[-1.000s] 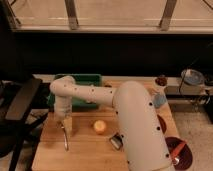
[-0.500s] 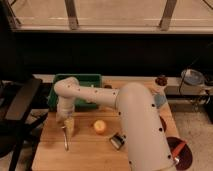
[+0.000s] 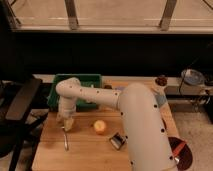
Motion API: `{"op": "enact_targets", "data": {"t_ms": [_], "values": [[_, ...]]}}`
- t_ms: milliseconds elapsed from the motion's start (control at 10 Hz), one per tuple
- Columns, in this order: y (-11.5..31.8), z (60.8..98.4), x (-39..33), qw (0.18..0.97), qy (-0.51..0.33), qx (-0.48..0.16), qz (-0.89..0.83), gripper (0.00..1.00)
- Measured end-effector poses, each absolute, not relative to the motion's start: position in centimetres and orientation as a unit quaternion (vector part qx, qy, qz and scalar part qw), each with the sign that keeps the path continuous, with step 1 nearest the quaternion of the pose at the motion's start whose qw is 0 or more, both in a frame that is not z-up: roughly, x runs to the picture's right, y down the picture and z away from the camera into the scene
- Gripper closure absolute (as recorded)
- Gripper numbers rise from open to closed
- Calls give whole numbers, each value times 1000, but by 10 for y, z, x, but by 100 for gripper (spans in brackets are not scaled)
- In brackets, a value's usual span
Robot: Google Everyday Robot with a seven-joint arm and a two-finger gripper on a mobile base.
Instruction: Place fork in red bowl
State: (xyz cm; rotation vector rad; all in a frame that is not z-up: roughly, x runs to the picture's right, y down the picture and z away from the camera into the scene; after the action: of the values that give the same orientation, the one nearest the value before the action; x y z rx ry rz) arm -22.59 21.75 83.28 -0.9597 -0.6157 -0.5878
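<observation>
The slim metal fork [image 3: 65, 139] lies on the wooden table [image 3: 85, 155] near its left side, handle pointing toward the front edge. My gripper [image 3: 65, 121] hangs from the white arm [image 3: 135, 120] and points down right over the fork's far end, at or just above the table. The red bowl is not in view; the broad arm covers much of the table's right side. A dark maroon bowl with an orange utensil [image 3: 183, 153] shows at the bottom right.
A green bin [image 3: 77, 90] stands at the back left, behind the gripper. A yellow-orange fruit [image 3: 101, 127] and a small dark can on its side [image 3: 116, 141] lie mid-table. A black chair [image 3: 20, 107] is at the left. A metal bowl [image 3: 192, 77] sits at the back right.
The gripper has shifted slightly right and lower toward the fork's far end. The fork and the other objects have not moved.
</observation>
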Motion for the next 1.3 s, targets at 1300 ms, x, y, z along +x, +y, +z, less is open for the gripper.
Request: {"op": "enact_targets", "data": {"t_ms": [1300], "values": [[153,759,-218,821,-342,-362,-280,100]]}}
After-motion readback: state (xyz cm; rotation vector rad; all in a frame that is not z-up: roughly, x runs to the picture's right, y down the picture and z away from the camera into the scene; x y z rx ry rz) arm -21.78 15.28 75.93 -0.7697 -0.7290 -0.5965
